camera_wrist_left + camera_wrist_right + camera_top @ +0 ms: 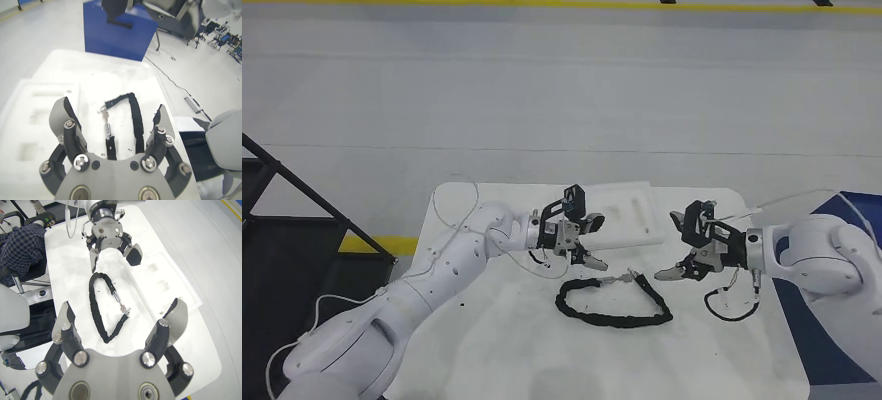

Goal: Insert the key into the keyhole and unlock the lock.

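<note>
A black fabric-covered cable lock (614,303) lies in a loop on the white table (492,340). Its silver lock cylinder (116,297) has a small key (122,308) stuck in its end. The cable's other metal end (127,312) lies loose beside the key, apart from the cylinder. My left gripper (594,245) hangs open well above the table behind the loop's left side, and the key (105,115) lies on the table below and beyond its fingers (66,113). My right gripper (672,247) hovers open to the right of the loop, facing the left one, with nothing held.
A white foam tray (627,215) with moulded pockets lies at the table's back edge behind both grippers. A blue box (117,34) stands on the floor past the table's right end. Bare table stretches in front of the loop.
</note>
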Action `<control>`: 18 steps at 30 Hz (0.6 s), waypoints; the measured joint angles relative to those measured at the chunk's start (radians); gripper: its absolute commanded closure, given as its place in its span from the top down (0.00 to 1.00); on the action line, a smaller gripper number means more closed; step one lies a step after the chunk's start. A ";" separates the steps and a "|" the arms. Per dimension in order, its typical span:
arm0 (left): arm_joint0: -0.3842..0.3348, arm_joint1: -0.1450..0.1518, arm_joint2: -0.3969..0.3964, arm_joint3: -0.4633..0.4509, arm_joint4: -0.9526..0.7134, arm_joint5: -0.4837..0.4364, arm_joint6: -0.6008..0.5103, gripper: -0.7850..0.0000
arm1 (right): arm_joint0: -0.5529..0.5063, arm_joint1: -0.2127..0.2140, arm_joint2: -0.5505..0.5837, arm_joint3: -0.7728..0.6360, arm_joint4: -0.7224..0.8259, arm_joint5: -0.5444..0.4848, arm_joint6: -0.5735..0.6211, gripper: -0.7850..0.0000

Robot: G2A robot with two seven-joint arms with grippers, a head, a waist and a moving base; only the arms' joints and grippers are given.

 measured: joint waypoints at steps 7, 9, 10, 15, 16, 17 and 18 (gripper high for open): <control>-0.117 0.025 -0.060 0.028 0.006 0.001 0.035 1.00 | 0.172 -0.040 -0.069 0.186 -0.014 -0.148 -0.077 1.00; -0.159 0.026 -0.056 0.051 0.017 0.001 0.030 1.00 | 0.228 -0.052 -0.090 0.233 -0.015 -0.178 -0.092 1.00; -0.176 0.025 -0.052 0.061 0.017 0.001 0.028 1.00 | 0.252 -0.058 -0.100 0.250 -0.014 -0.180 -0.099 1.00; -0.274 0.023 0.010 0.092 -0.027 0.001 -0.020 1.00 | 0.377 -0.080 -0.162 0.352 0.005 -0.178 -0.112 1.00; -0.291 0.024 0.025 0.095 -0.047 0.001 -0.034 1.00 | 0.397 -0.083 -0.173 0.372 0.012 -0.178 -0.109 1.00; -0.308 0.025 0.040 0.098 -0.066 0.001 -0.049 1.00 | 0.416 -0.085 -0.183 0.389 0.019 -0.178 -0.105 1.00; -0.331 0.028 0.057 0.099 -0.094 0.001 -0.064 1.00 | 0.439 -0.088 -0.196 0.408 0.029 -0.178 -0.100 1.00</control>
